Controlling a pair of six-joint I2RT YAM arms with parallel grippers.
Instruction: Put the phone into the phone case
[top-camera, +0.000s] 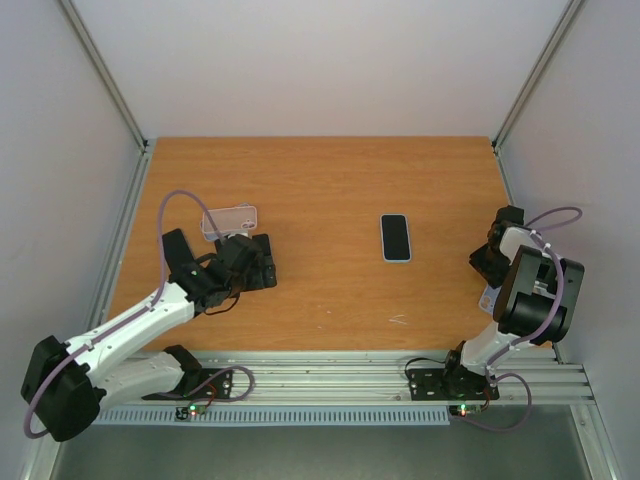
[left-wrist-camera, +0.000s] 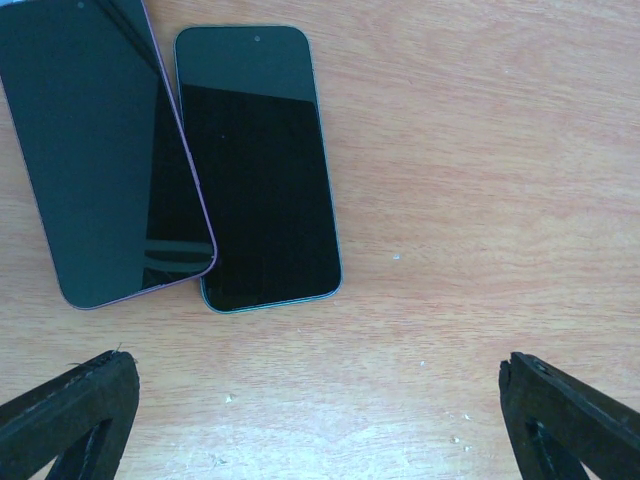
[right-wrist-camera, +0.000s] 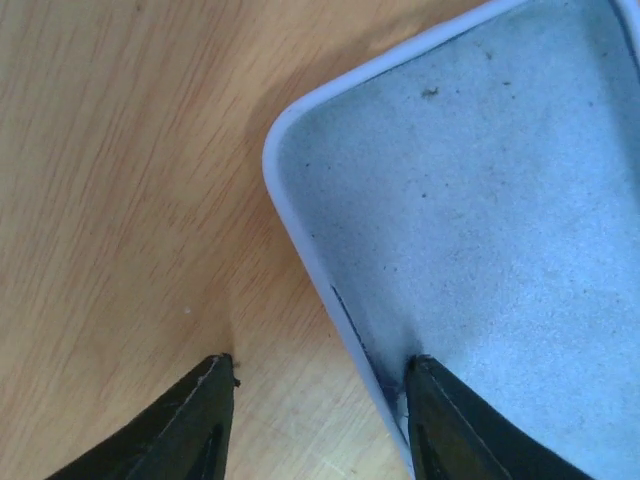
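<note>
Step, by my read: securing case | right gripper (right-wrist-camera: 318, 362) jaws part-open astride rim of pale-blue felt-lined phone case (right-wrist-camera: 480, 220), right side, unclamped | left gripper (left-wrist-camera: 320, 420) wide open, empty, over two dark glass phones (left-wrist-camera: 260, 170) | black slab phone (top-camera: 396, 237) mid-table | next: pinch rim, fetch phone

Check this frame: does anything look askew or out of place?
Yes. In the left wrist view the purple-rimmed phone lies tilted, its edge overlapping the teal-rimmed phone beside it. Nothing looks spilled or damaged.

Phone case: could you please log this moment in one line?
right gripper open, astride phone case rim | left gripper open, before purple-edged phone overlapping teal-edged phone
</note>
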